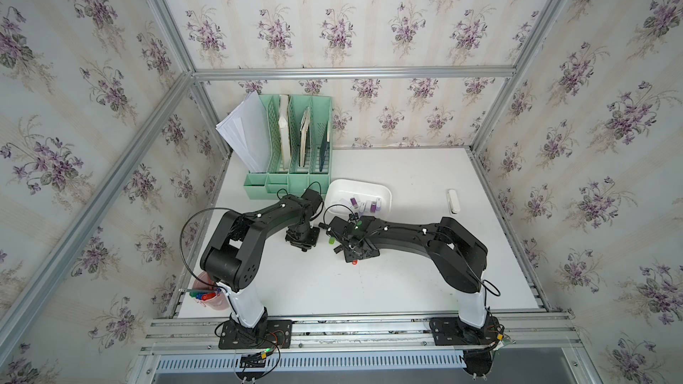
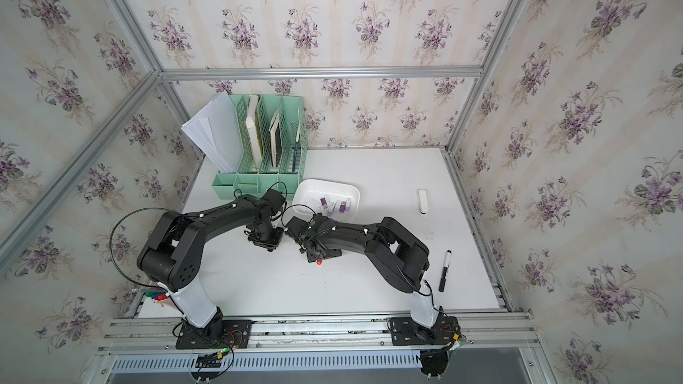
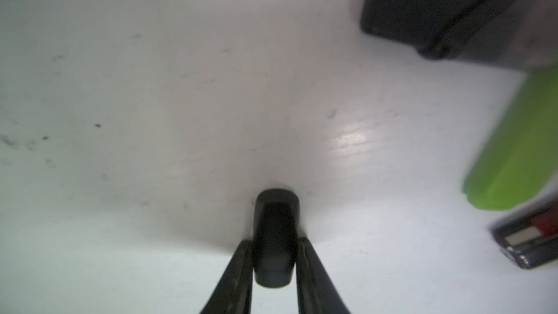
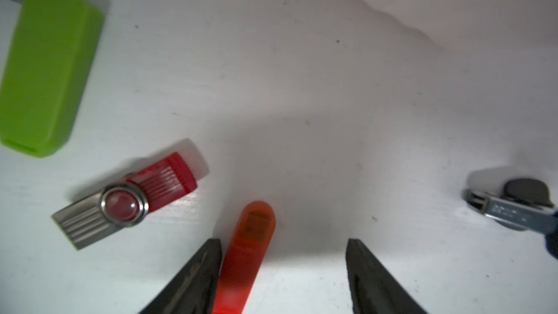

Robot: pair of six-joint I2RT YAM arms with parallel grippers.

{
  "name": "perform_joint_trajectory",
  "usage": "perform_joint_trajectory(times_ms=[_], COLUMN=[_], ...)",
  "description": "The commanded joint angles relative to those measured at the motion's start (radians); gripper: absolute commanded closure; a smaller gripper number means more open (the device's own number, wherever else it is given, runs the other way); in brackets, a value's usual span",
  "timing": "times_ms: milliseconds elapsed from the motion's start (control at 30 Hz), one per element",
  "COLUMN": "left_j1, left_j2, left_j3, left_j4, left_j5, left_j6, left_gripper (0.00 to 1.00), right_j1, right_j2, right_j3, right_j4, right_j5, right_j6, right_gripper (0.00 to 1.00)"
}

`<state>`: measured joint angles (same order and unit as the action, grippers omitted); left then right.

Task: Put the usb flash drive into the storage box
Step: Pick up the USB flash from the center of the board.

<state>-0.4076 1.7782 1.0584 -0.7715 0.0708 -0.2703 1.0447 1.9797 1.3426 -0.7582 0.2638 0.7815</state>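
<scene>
The white table is carrying everything, and both arms are reaching over its middle. The green file rack is standing at the back. The storage box is sitting just beside the rack's front corner, within easy reach of either arm. Several purple-and-white drives are already lying in it, so you are probably partway through a batch.

Your left claw is pinching a small black piece, likely a drive, low over the table and apart from the box. The jaws are clamping its narrow sides, which should be giving a square hold for the carry.

Your right claw is standing open and gripping nothing. Its jaws are straddling the orange drive, which is lying flat on the table against one finger and well clear of the other. Closing will likely be nudging it sideways first.

The green drive and the red swivel drive are lying loose nearby, outside the box.
</scene>
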Motion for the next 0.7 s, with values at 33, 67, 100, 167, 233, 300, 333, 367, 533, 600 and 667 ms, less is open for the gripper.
perform_joint_trajectory(times_ms=[33, 67, 100, 167, 233, 300, 333, 367, 533, 600, 667], left_j1=[0.0, 0.0, 0.0, 0.001, 0.0, 0.0, 0.0, 0.0, 0.0, 0.0, 0.001], left_j2=[0.017, 0.017, 0.016, 0.013, 0.012, 0.012, 0.012, 0.013, 0.018, 0.02, 0.021], left_j3=[-0.013, -0.014, -0.014, -0.016, -0.015, -0.014, -0.014, -0.013, -0.01, -0.008, -0.006], left_j4=[0.011, 0.01, 0.008, 0.008, 0.008, 0.006, 0.007, 0.006, 0.003, 0.003, 0.002], left_j5=[0.003, 0.003, 0.003, 0.003, 0.002, 0.001, 0.001, 0.001, 0.003, 0.003, 0.003], left_j6=[-0.005, -0.006, -0.005, -0.006, -0.004, -0.004, -0.005, -0.005, -0.004, -0.003, -0.003], left_gripper=[0.71, 0.71, 0.71, 0.71, 0.71, 0.71, 0.71, 0.71, 0.71, 0.71, 0.71], right_j1=[0.003, 0.004, 0.004, 0.006, 0.005, 0.006, 0.006, 0.006, 0.006, 0.006, 0.005], right_j2=[-0.008, -0.007, -0.004, -0.002, -0.001, -0.002, -0.001, 0.0, 0.01, 0.017, 0.019], right_j3=[-0.006, -0.006, -0.005, -0.01, -0.016, -0.02, -0.02, -0.021, -0.022, -0.023, -0.024], right_j4=[0.008, 0.01, 0.013, 0.019, 0.026, 0.031, 0.035, 0.034, 0.046, 0.049, 0.049], right_j5=[-0.029, -0.037, -0.045, -0.058, -0.07, -0.078, -0.082, -0.087, -0.109, -0.119, -0.124], right_j6=[0.01, 0.011, 0.01, 0.01, 0.011, 0.009, 0.007, 0.006, 0.0, -0.001, -0.001], right_gripper=[0.35, 0.37, 0.39, 0.44, 0.51, 0.58, 0.61, 0.64, 0.71, 0.73, 0.75])
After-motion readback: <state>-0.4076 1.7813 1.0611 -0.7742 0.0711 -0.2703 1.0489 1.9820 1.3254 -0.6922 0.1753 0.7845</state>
